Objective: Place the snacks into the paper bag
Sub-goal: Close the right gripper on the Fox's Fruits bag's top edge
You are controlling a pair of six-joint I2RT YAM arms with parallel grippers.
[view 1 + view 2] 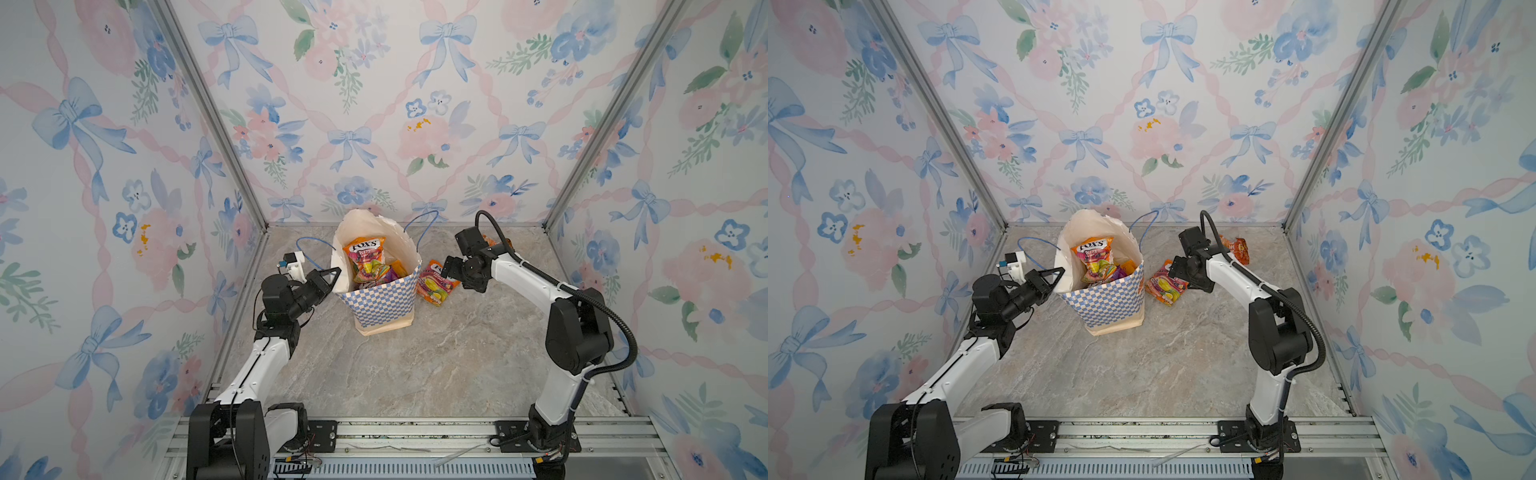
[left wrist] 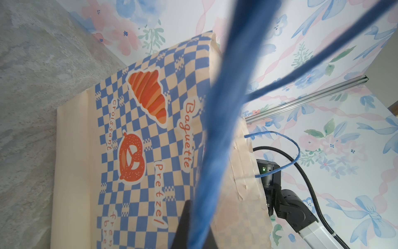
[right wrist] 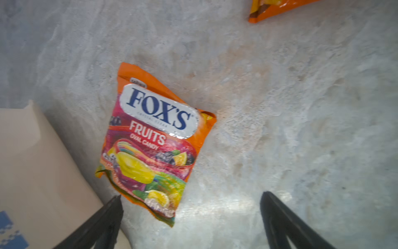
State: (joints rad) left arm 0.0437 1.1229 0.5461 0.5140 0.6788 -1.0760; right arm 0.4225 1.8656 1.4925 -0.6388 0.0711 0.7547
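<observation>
- The right gripper [image 3: 191, 195] hangs over the FOX'S packet [image 3: 155, 142], jaws wide apart and empty. The packet lies flat on the table [image 1: 415, 365], just beside the paper bag [image 1: 374, 303].
- The packet's long axis runs away from the jaws. Only its near end sits between them, toward the bag-side finger.
- The right arm is clearly nearer; I'd say it must shift bagward before descending.
- The left gripper [image 1: 336, 272] is closed, seemingly pinching the bag's left rim.
- Several snacks [image 1: 365, 257] sit inside, and an orange packet [image 1: 1235, 249] lies farther back.
</observation>
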